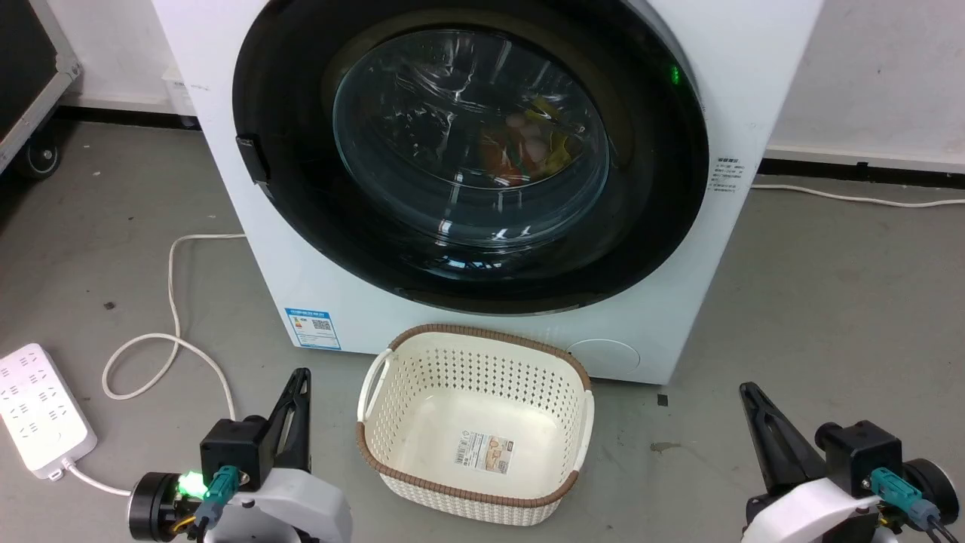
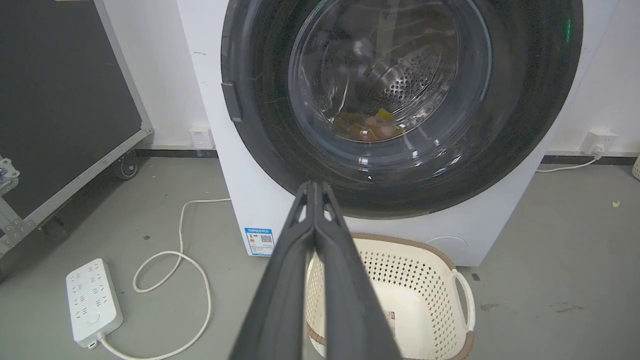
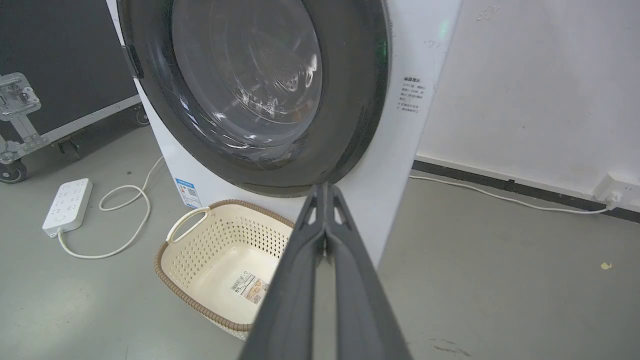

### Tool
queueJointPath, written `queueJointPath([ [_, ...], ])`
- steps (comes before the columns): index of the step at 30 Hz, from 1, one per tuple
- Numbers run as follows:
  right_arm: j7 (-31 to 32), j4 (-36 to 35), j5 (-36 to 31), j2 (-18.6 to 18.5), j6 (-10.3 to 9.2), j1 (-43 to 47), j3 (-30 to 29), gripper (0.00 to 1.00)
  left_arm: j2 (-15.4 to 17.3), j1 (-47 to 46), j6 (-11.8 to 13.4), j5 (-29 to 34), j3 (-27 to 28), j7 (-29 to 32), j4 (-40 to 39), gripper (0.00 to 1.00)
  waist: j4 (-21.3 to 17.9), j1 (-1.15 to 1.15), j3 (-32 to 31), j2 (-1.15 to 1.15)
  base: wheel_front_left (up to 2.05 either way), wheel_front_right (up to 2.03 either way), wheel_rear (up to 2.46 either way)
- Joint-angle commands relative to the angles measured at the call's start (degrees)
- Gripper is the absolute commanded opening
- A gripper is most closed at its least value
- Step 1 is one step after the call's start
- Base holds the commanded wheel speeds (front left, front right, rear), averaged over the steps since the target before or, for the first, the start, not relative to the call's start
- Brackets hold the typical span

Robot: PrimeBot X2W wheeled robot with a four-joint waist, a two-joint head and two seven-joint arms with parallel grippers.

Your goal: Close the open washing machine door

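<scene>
The washing machine door (image 1: 471,139), round with a wide black rim and clear glass centre, lies flat against the white machine front (image 1: 317,294), with no gap showing at its rim. A small latch tab (image 1: 252,158) sits on its left edge. Coloured laundry (image 1: 528,143) shows through the glass. My left gripper (image 1: 303,375) hangs low at the lower left, shut and empty, well short of the door (image 2: 395,85). In its wrist view the left gripper (image 2: 314,185) has its fingers pressed together. My right gripper (image 1: 746,388), also (image 3: 325,186), is shut and empty at the lower right, away from the door (image 3: 250,85).
A cream perforated basket (image 1: 475,335) with a brown rim stands on the floor right in front of the machine, between my arms. A white power strip (image 1: 38,407) and its looping cable (image 1: 173,302) lie at the left. A black wheeled case (image 1: 22,68) stands far left.
</scene>
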Motion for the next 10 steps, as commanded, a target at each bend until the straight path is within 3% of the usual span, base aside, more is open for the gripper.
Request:
queueJointPath([
  [1,0.3,-0.7,-0.2,0.2,-0.04,-0.6,0.2,0.00,0.0,0.8,0.3,0.7,0.2,0.3,-0.5,0.00,0.0,0.00,0.0,0.00,0.00,0.00,0.00],
  [10,1.4,-1.6,-0.6,0.2,-0.04,-0.6,0.5,0.00,-0.2,1.0,0.8,1.3,0.7,1.3,-1.3,0.00,-0.4,0.00,0.2,0.00,0.00,0.00,0.00],
])
